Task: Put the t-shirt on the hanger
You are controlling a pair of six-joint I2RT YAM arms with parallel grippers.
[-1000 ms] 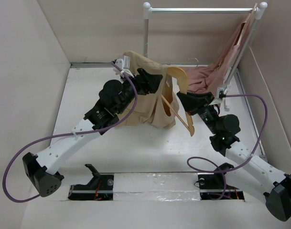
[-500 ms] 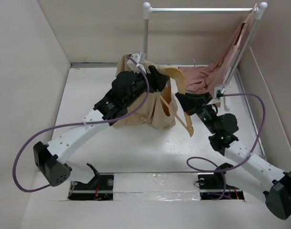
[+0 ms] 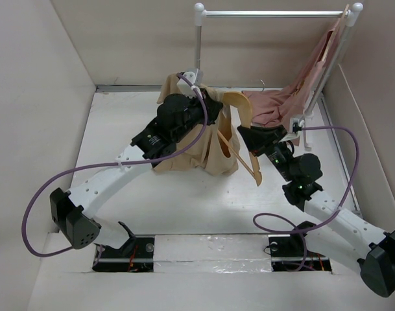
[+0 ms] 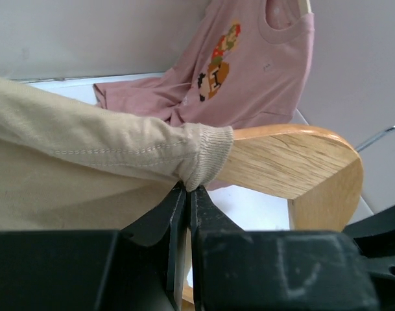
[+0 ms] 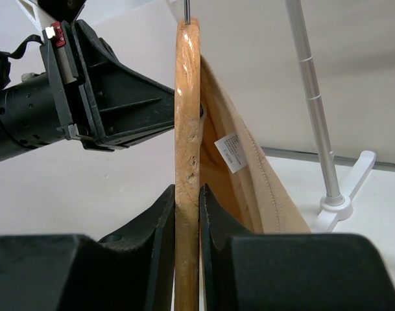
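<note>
**Here: t-shirt (image 3: 213, 162) draped against hanger (image 3: 240, 107)**

From above, the tan cloth hangs over the white desk (image 3: 113, 123), touching the wooden frame. Left wrist: left claw (image 4: 186, 191) pinches the shirt's ribbed edge (jaws shut). Right wrist: right claw (image 5: 187, 197) clamps the hanger's edge.

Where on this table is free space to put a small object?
Bare table lies between the left wall and the t-shirt, and in front of the t-shirt between the left arm and right arm. The far right is crowded: hanger, pink garment, rail post.
</note>
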